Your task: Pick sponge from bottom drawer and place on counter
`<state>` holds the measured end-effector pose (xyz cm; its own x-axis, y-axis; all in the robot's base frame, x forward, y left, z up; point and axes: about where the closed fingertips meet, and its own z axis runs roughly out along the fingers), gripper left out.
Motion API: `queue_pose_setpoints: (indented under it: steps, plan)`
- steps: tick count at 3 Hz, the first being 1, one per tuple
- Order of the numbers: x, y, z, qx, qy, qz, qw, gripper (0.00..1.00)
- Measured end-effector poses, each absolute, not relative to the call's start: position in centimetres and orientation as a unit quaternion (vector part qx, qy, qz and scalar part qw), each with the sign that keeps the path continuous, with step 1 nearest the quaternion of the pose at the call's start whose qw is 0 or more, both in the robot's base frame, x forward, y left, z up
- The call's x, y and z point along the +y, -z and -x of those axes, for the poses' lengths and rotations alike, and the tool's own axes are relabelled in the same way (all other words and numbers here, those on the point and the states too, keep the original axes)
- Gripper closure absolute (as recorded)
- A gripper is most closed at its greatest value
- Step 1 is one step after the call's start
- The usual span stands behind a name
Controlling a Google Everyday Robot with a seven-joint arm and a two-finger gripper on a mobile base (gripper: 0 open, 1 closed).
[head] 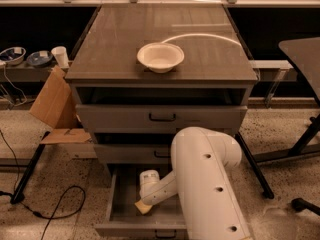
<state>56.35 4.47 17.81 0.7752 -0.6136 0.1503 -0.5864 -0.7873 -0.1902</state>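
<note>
Camera view looks down on a grey cabinet whose dark, glossy worktop [112,44] carries a white bowl [160,57] near its front edge, about midway across. A thin pale arc [210,34] curves over the surface from just behind the bowl toward the right side. Below the worktop sit the top drawer [115,118] and the middle drawer [125,153], each with a small dark bar handle. The bottom drawer [111,201] is pulled well out, its inside open to view. A thick white arm [207,189] rises from the lower right, bends at a rounded elbow in front of the middle drawer, and sends a slimmer link down and leftward into the bottom drawer. The hand [145,200] is at the end of that link, low inside the drawer and right at the sponge [143,208], a small pale yellow piece on the drawer floor near the front. The hand stands partly open, but whether it has hold of the sponge, I cannot tell, since the wrist covers it. Left of the cabinet a sheet of cardboard [52,101] leans on the floor, with a white cup [60,56] on a low shelf behind it, and a black cable [62,209] loops over the speckled floor.
</note>
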Motion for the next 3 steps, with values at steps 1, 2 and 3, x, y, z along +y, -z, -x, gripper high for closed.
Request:
queue_pose_setpoints:
  steps: [1,2,3]
  plan:
    - [4.2,-22.6,-55.7,0.324,0.120,0.936,0.062,0.96]
    - [4.4,-25.1,-55.6,0.328,0.123,0.935,0.060,0.00]
    - [4.5,-25.6,-55.7,0.333,0.115,0.934,0.061,0.00]
